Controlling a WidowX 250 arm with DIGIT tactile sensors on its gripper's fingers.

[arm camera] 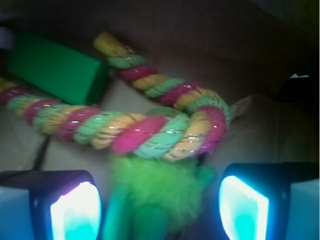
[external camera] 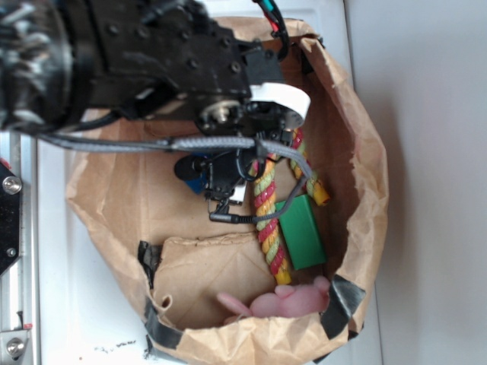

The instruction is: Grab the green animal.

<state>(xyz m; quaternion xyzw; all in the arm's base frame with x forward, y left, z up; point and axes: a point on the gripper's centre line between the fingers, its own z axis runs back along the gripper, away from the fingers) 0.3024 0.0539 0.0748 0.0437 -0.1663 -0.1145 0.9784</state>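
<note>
Two fingers (arm camera: 75, 210) of the gripper (arm camera: 159, 210) show at the bottom of the wrist view, one on each side, lit pale blue, and the jaws stand wide with nothing pinched. Green animal (arm camera: 160, 192) sits right in the gap between them, fuzzy lime, not touching either pad as far as I can tell. My read: the jaws are spread so they straddle the toy before closing, and the wrist is lined up over it for that reason.

Just ahead of the jaws, rope (arm camera: 150, 132) lies across, twisted pink, yellow and green, its loop touching or overlapping the top edge of the plush. That's the main obstacle: closing could catch a strand along with the fur, or a drag could pull the rope along. Farther ahead and to the left of the jaws, green block (arm camera: 57, 67), flat, dark, apart from the toy, no issue.

Exterior view: everything sits inside a brown paper bag (external camera: 358, 160) with rolled-down walls, and the arm reaches down into it, so the walls limit side room. Green animal is hidden there under the wrist. Something blue (external camera: 199, 179) peeks out beside the gripper body, too covered to name. Pink plush (external camera: 293, 300) lies against the bag wall, well away from the jaws, beyond the block. Cable (external camera: 152, 143) runs along the arm, clear of the toys.
</note>
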